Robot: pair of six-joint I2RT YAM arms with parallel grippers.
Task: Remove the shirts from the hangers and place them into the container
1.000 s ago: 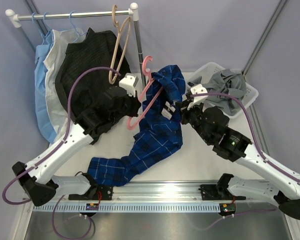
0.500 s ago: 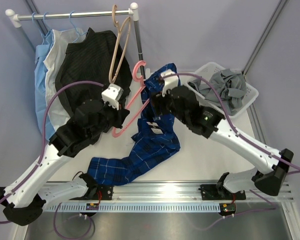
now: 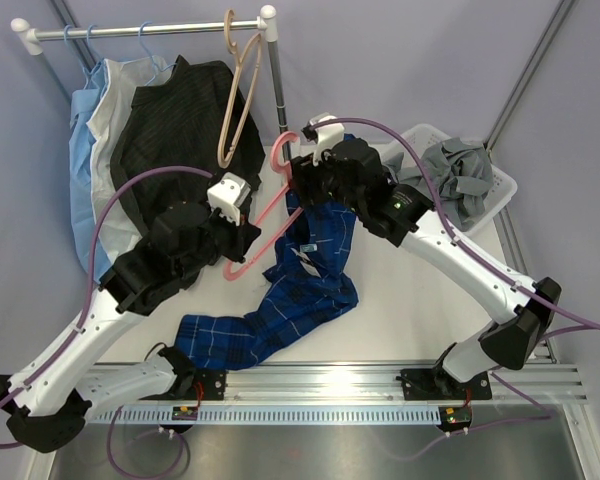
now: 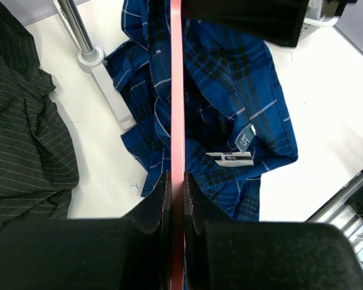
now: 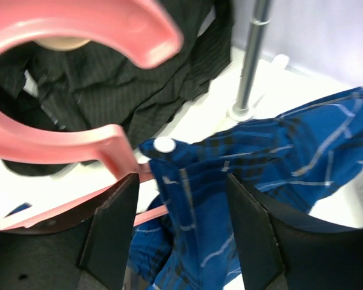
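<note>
A lab test cell — bare lilac screens [image 3: 400, 60] round a white table [image 3: 410, 320], aluminium mounting rail [image 3: 320, 381] at its edge.

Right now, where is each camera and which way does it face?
Top external: high behind the robot, looking down on table, rack, basket; left arm, right arm show.
Left wrist: on left gripper, shut on pink hanger, looking down at plaid shirt.
Right wrist: on open right gripper, facing the hanger's hook and shirt.
All three share hanger and shirt.
</note>
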